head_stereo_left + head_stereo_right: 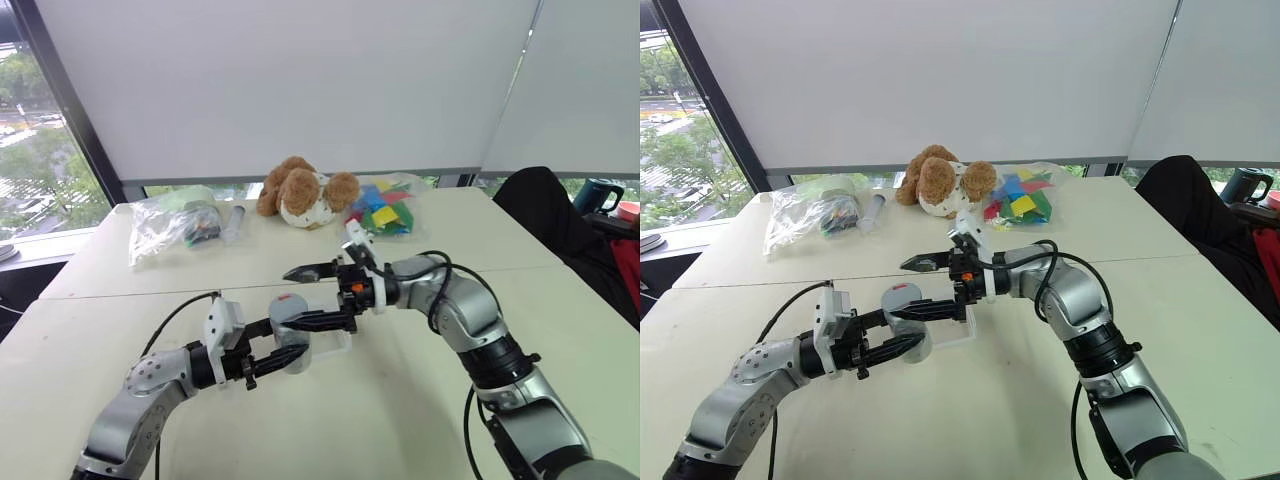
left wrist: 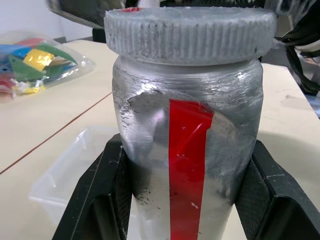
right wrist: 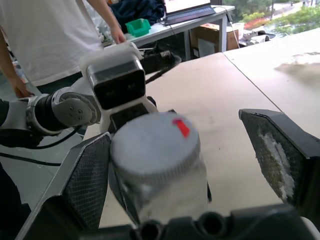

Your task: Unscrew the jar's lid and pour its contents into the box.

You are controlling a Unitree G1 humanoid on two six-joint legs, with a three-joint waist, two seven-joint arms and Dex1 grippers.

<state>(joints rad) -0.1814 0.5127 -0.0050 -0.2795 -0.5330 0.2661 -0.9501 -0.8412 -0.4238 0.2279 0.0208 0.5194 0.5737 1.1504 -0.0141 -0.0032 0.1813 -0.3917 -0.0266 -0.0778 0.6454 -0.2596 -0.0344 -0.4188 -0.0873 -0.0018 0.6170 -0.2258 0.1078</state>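
A: Why was the jar held up above the table like that?

B: It was pinched upright between the jaws of the left gripper, apparently so that its body was kept from turning while the cap was worked loose. It was kept short of the box and to one side, so pouring would presumably need more than a tilt.

A: And the right gripper?

B: Its jaws were spread wide, one on each side of the lid; a closing grip on the rim seemed to be prepared.

A: How was the jar seen to look?

B: Silver-grey, scuffed and slightly dented, with a red stripe down its side. The lid was still on, ribbed at the edge, with a red mark on top.
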